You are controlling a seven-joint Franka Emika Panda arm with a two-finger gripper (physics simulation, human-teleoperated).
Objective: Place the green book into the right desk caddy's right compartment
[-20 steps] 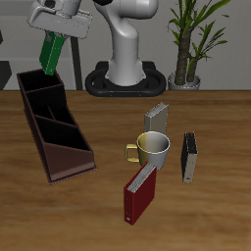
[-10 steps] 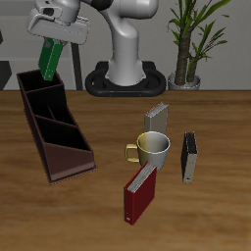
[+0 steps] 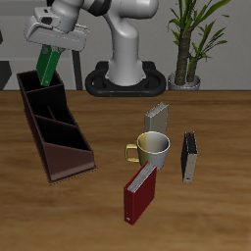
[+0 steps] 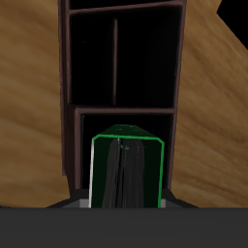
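- The claw [image 3: 51, 44] hangs above the tall back end of the right desk caddy [image 3: 54, 123], closed on the top of the green book [image 3: 47, 66]; the book tilts a little and its lower end is just over the caddy's rear compartment, with no contact that can be made out.
- The wrist view shows the green book [image 4: 124, 170] end-on between the fingers, with the right desk caddy [image 4: 121, 68] open below it, its dividers running away from the book.
- The caddy lies lengthwise on the wooden counter [image 3: 216, 206], its low end nearer the front edge.
- Near the middle of the counter a white mug [image 3: 152, 149] stands with its yellow handle toward the caddy.
- A grey book [image 3: 157, 119] stands upright just behind the mug.
- A dark red book [image 3: 140, 193] stands just in front of the mug.
- A black book [image 3: 190, 157] stands beside the mug, apart from it.
- A potted plant [image 3: 191, 39] stands behind the counter.
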